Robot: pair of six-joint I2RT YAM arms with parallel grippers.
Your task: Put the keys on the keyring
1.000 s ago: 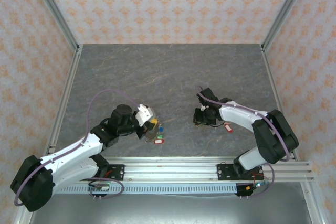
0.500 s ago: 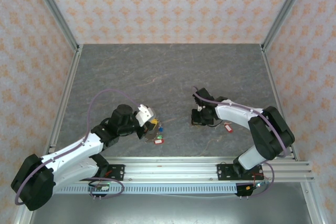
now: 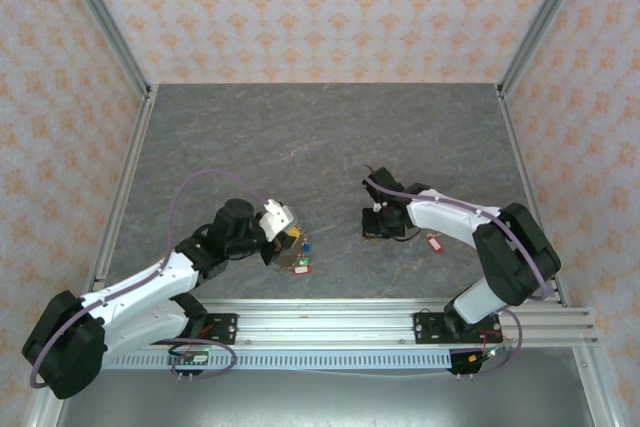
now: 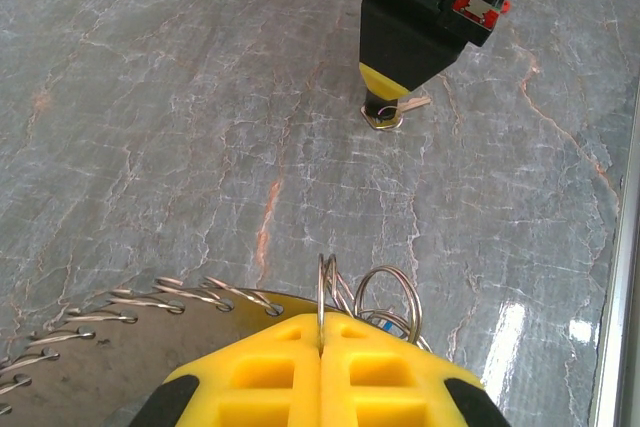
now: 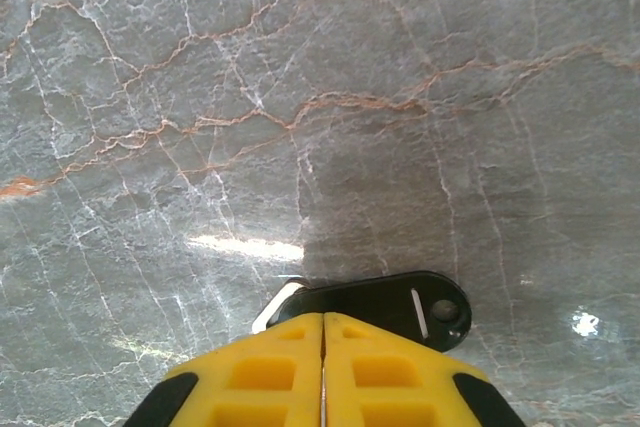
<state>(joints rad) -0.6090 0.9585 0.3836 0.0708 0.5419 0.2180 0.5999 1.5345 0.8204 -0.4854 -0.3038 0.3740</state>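
My left gripper [image 4: 320,332] is shut on the thin wire of the keyring [image 4: 320,282], which stands up between its yellow fingers with small split rings [image 4: 392,292] beside it. In the top view this gripper [image 3: 283,232] sits over a cluster of coloured-tag keys [image 3: 298,252]. My right gripper [image 5: 322,319] is shut with its tips down on the table, pinching the near end of a black key [image 5: 390,302] that lies flat just past them. The left wrist view shows the right gripper [image 4: 383,107] touching that key's small ring. A red-tagged key [image 3: 433,242] lies right of the right gripper [image 3: 375,227].
A ribbed grey edge with twisted wire loops [image 4: 110,312] sits left of my left fingers. The grey stone table [image 3: 320,137] is bounded by metal posts, patterned walls and an aluminium rail [image 3: 400,317] along the near edge.
The right gripper has shifted slightly left and its jaws have come together over the black key. The left arm and the keyring have stayed put.
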